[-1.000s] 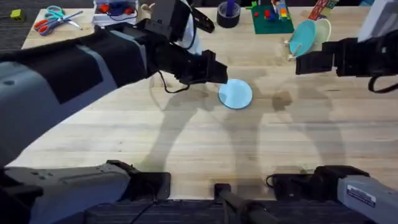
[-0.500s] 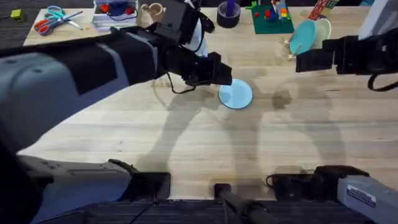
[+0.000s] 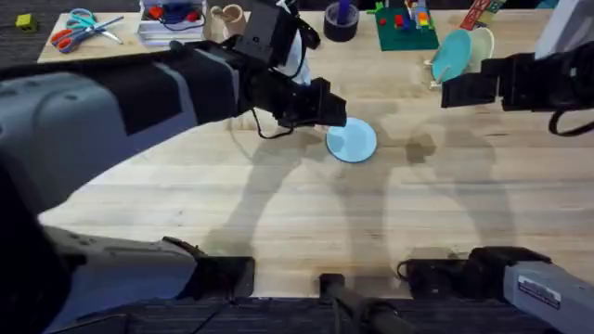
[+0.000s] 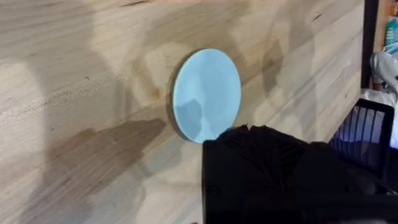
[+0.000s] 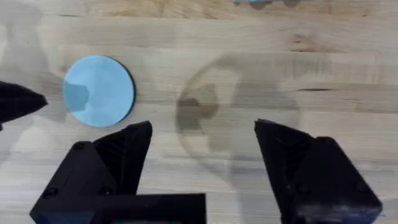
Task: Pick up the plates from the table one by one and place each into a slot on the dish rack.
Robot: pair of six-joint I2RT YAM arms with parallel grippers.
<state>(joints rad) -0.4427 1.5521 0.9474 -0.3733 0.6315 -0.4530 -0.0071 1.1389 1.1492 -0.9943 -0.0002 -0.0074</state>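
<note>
A pale sky-blue plate [image 3: 353, 141] lies flat on the table [image 3: 278, 223], near the middle. My left gripper [image 3: 330, 111] hovers just beyond the plate's back-left edge; in the left wrist view it is a dark mass [image 4: 267, 162] beside the plate [image 4: 206, 94]. My right gripper [image 3: 453, 91] hangs open and empty at the back right, close to the dish rack [image 3: 434, 76]. A teal plate [image 3: 452, 54] and a cream plate [image 3: 481, 46] stand in the rack. The right wrist view shows the gripper [image 5: 205, 140] spread wide above bare wood, and the blue plate [image 5: 98, 91] farther off.
Along the back edge are scissors [image 3: 79, 28], a clear tray of red and blue items [image 3: 172, 17], a mug [image 3: 225, 16], a dark tape roll [image 3: 341, 23] and a green board with toys [image 3: 406, 28]. A black basket [image 4: 364, 134] stands off the table's edge.
My left arm has shifted slightly right, bringing its gripper closer to the blue plate. The plate and the right arm have not moved.
</note>
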